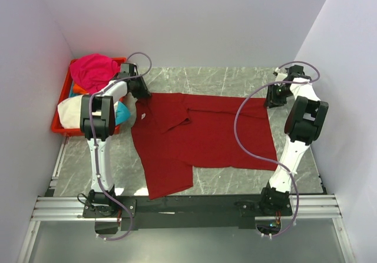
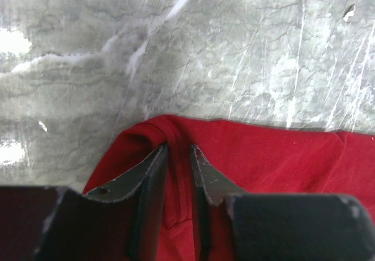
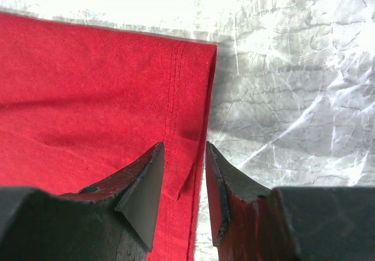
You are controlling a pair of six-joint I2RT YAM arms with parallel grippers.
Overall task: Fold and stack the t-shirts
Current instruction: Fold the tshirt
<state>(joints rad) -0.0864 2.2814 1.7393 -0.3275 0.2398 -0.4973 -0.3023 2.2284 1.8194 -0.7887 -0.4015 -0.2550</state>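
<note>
The large dark red t-shirt [image 1: 200, 136] lies spread on the marble table, with one part folded over near its left middle. My left gripper [image 1: 141, 93] is at the shirt's far left corner. In the left wrist view it [image 2: 179, 150] is part open around a raised fold of the red cloth [image 2: 263, 155]. My right gripper [image 1: 272, 99] is at the far right corner. In the right wrist view it [image 3: 184, 147] is open and straddles the hem of the red shirt [image 3: 88, 97], with bare table showing beside the hem. The magenta [image 1: 93, 69], cream-white [image 1: 70, 111], cyan [image 1: 122, 114] and orange [image 1: 79, 90] shirts are piled in the crate.
A red plastic crate [image 1: 59, 128] stands at the far left of the table against the left wall. White walls close in the table on the left, back and right. A metal rail with both arm bases runs along the near edge.
</note>
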